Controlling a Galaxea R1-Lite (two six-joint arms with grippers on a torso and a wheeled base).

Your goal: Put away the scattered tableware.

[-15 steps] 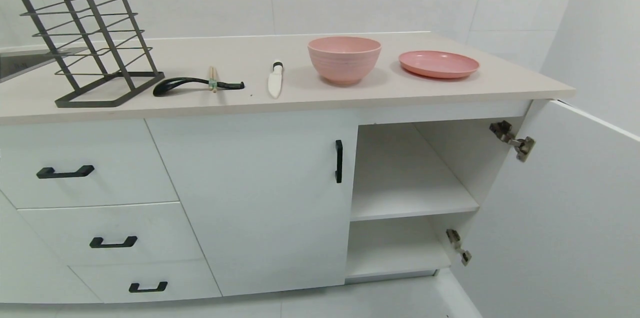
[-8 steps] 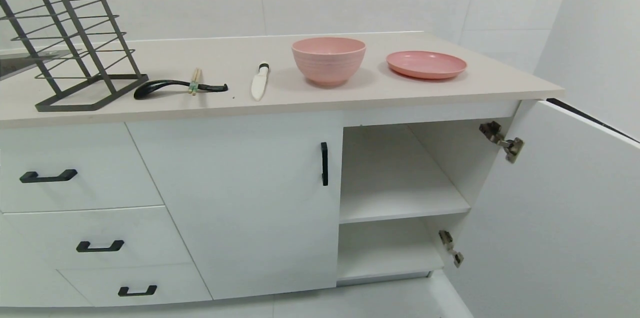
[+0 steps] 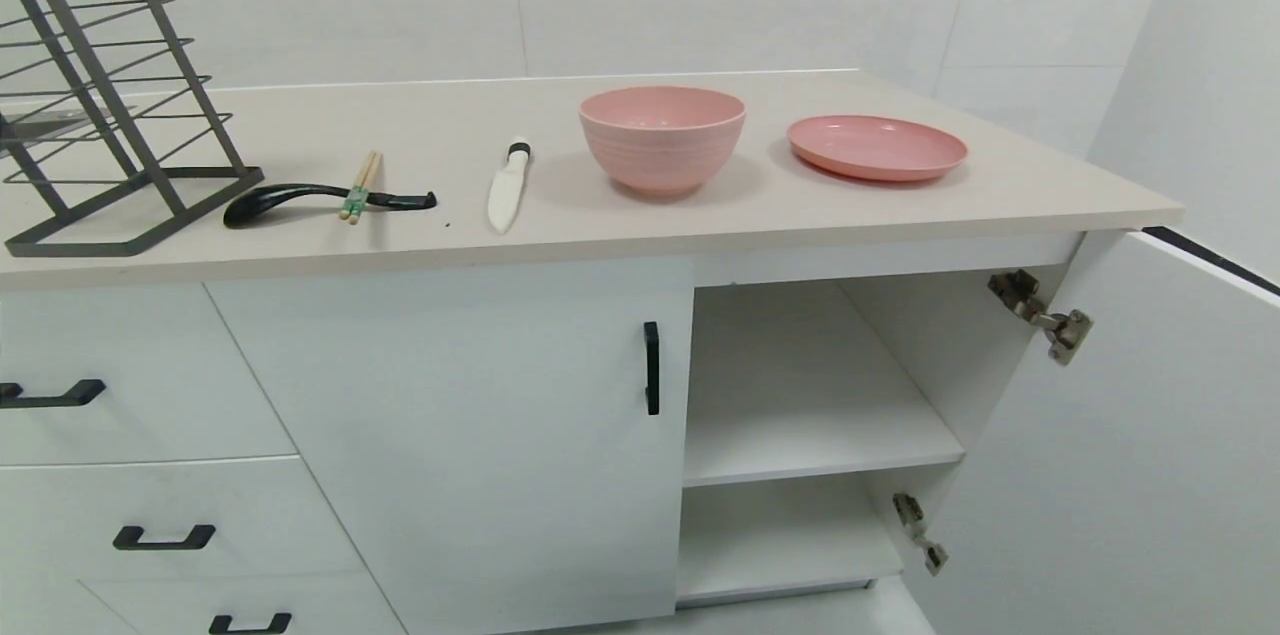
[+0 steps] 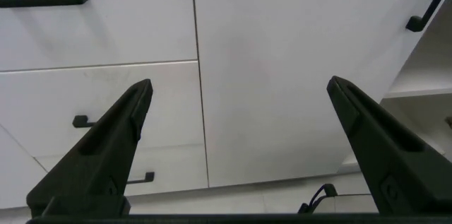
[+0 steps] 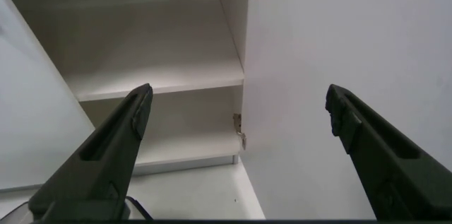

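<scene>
On the desk (image 3: 800,205) a pink bowl (image 3: 662,137) stood just left of a pink plate (image 3: 876,146) — the left claw (image 4: 240,86) and right claw (image 5: 239,91) both gaped wide, empty.

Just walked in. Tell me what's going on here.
Nothing is being handled yet. The pink bowl, pink plate, white knife, black spoon and chopsticks all lie on the counter, beside a wire rack. The cabinet door below stands open. Both grippers are open and low: the left gripper faces the drawers, the right gripper the cabinet shelves.
</scene>
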